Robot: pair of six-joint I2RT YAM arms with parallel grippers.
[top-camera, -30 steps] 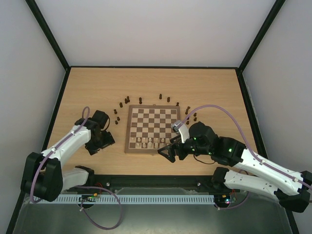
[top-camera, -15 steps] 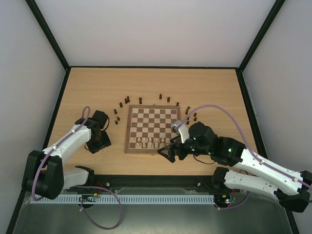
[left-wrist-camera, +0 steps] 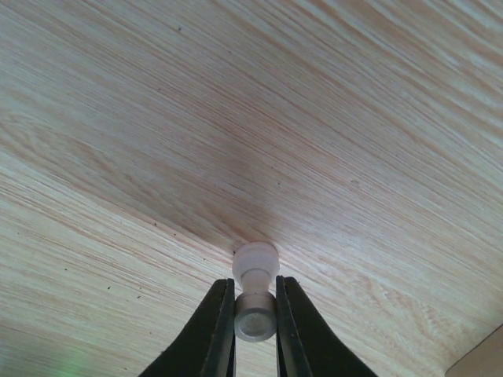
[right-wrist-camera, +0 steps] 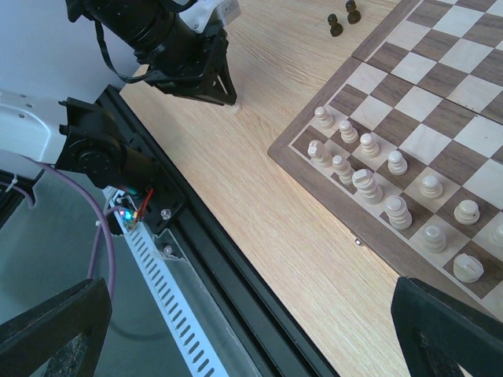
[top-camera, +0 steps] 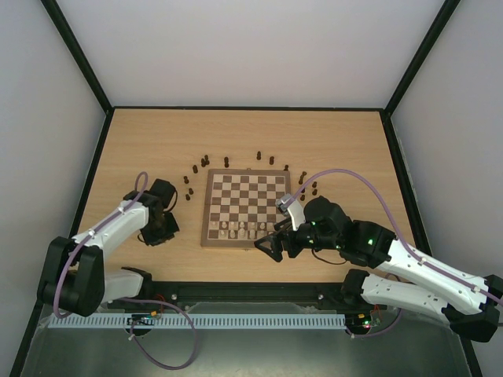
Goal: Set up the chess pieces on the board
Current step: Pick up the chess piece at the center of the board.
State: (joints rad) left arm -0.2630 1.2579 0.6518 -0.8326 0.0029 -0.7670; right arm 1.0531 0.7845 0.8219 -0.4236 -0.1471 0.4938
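While pale, streaky wood grain fills the left wrist view, we see the left pincer [left-wrist-camera: 255, 306] clamped on a small turned cream pawn [left-wrist-camera: 256, 263]. The pawn is waisted and round-ended, and it touches the counter [top-camera: 346, 149] well left of the checkered board [top-camera: 244, 193]. The right pincer [top-camera: 267, 246] gapes wide, holding nothing, just off the board's near edge. Cream pieces [right-wrist-camera: 369, 184] line the near ranks and dark pieces [top-camera: 226, 162] dot the counter beyond. From above, the pawn is hidden under the left pincer.

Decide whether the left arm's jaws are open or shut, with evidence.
Shut: in the left wrist view, the left jaws pinch a pale cream wooden chess piece from both sides.
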